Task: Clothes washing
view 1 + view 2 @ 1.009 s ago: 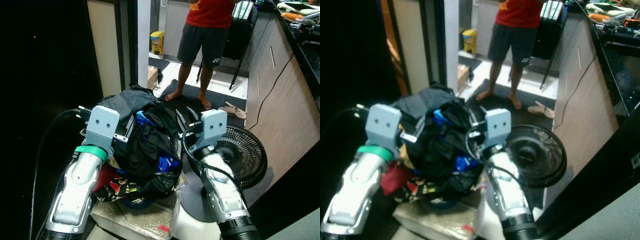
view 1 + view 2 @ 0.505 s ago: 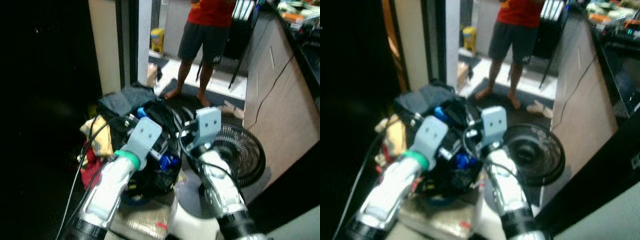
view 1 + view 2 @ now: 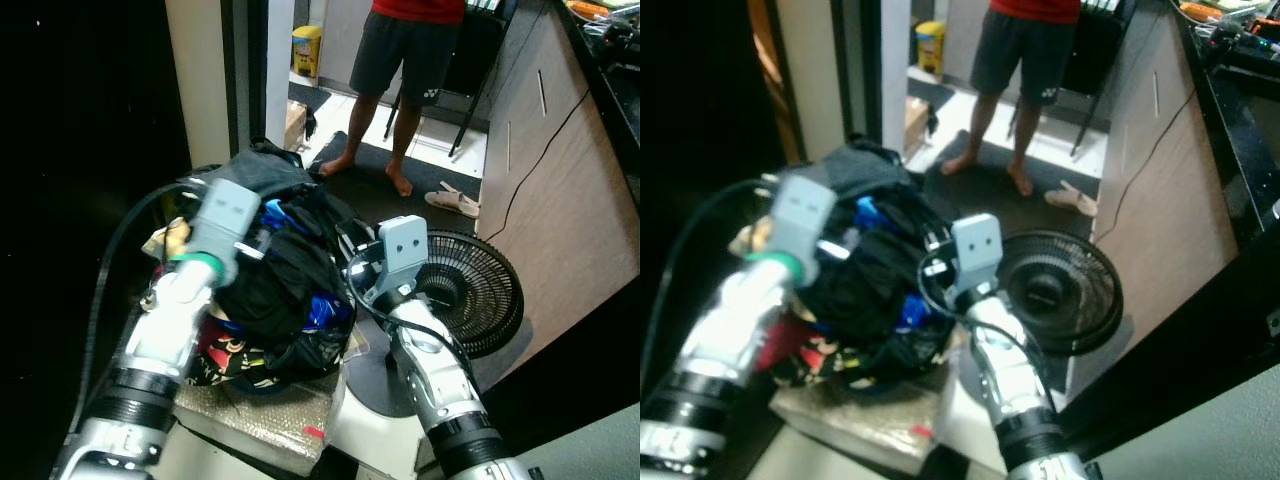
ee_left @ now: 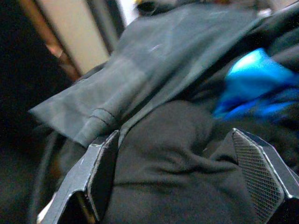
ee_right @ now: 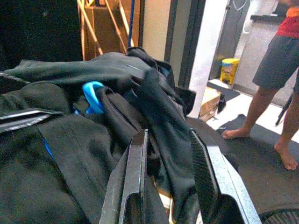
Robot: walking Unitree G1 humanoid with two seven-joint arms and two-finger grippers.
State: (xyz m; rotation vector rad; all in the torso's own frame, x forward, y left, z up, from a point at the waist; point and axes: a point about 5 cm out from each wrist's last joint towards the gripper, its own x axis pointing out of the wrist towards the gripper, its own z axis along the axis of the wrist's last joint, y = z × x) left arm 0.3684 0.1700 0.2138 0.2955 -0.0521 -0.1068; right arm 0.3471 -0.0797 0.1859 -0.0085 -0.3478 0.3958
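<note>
Laundry pile [image 3: 275, 290], mostly black and dark grey garments with blue bits and a red patterned piece low on its left side, heaped on a bubble-wrapped block [image 3: 270, 420] directly in front of the robot, between both arms. Grey garment [image 4: 154, 70] lies on top at the far side, black fabric [image 4: 173, 163] below it, bright blue piece [image 4: 254, 70] beside. Left gripper [image 4: 184, 177] pressed into the pile's left upper side, jaws wide apart with black fabric bulging between the fingers [image 4: 261, 168]; not clamped on it as far as can be seen. Right gripper [image 5: 168, 177] at the pile's right side, jaws parted a narrow gap, fingers [image 5: 135, 177] straddling a fold of black cloth [image 5: 161, 121]; cannot tell if it is pinched. Left arm [image 3: 175, 320] has a green band near the wrist and a black cable [image 3: 110, 270] looping beside it. Black floor fan [image 3: 470, 295] lies on the floor just right of the right arm [image 3: 425, 360]. Beyond, a dark mat [image 3: 400, 205] where a person [image 3: 410, 60] in dark shorts and red top stands barefoot; sandals [image 3: 452, 202] near the mat's right edge. Yellow container [image 3: 306, 50] on the floor farther back, wooden cabinet side [image 3: 545, 170] with a cord hanging down at right.
</note>
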